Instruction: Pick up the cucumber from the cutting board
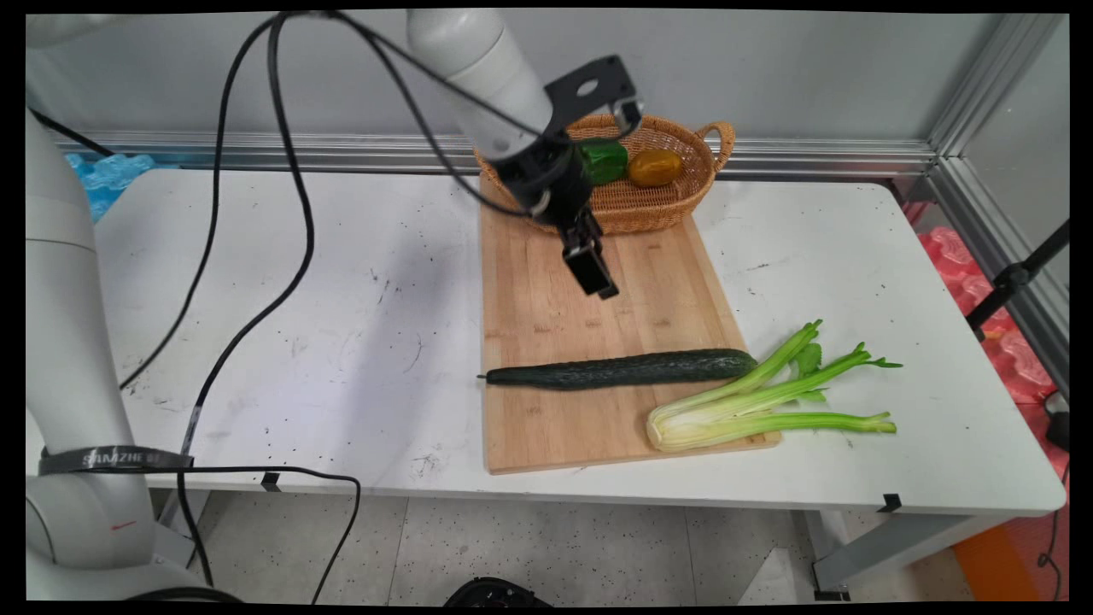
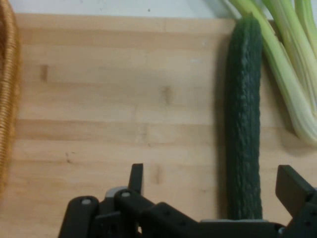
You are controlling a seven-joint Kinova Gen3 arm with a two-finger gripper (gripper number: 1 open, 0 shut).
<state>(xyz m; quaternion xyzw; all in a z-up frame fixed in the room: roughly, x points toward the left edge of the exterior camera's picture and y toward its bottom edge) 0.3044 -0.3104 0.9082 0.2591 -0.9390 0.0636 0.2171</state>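
My gripper (image 1: 598, 278) hangs open above the far half of a wooden cutting board (image 1: 538, 299), holding nothing. A long dark green cucumber (image 1: 623, 369) lies across the board nearer the front, apart from the gripper. In the hand view the cucumber (image 2: 243, 124) runs lengthwise on the board (image 2: 109, 99), between the two spread fingers (image 2: 136, 177) and closer to the right one. A bunch of celery (image 1: 760, 397) lies at the board's front right corner, its stalks (image 2: 292, 64) beside the cucumber's end.
A wicker basket (image 1: 657, 209) stands at the board's far end with a green pepper (image 1: 606, 161) and a yellow-orange pepper (image 1: 655, 167) inside; its wall (image 2: 6, 99) shows at the hand view's left edge. Black cables hang over the table's left half.
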